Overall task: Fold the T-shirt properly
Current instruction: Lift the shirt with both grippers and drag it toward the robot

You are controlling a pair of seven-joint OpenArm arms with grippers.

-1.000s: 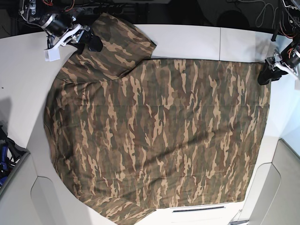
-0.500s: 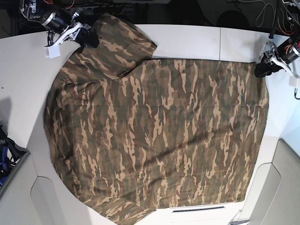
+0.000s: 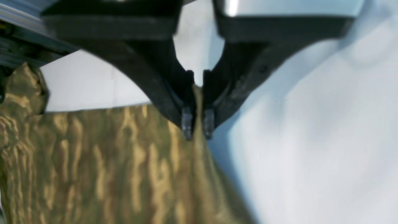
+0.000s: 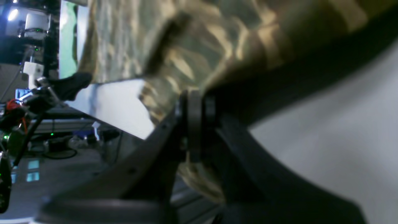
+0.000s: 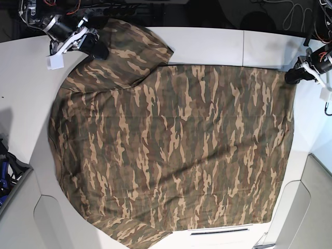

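Observation:
The camouflage T-shirt [image 5: 171,150] lies spread flat over the white table [image 5: 207,46], one sleeve [image 5: 132,46] reaching to the back left. My left gripper [image 5: 293,77] is shut on the shirt's far right corner; the left wrist view shows its black fingertips [image 3: 187,123] pinching a cloth edge [image 3: 197,102]. My right gripper [image 5: 97,47] is shut on the shirt's back left edge beside the sleeve; in the right wrist view the cloth [image 4: 192,62] is clamped between its jaws.
The table's back edge with dark cables and gear [image 5: 129,10] runs behind both arms. A white tag [image 5: 54,61] hangs by the right arm. A grey panel [image 5: 316,207] stands at the right front; blue items [image 5: 4,176] sit at the left edge.
Both grippers have closed on the cloth and risen slightly. The shirt's outline is almost unchanged.

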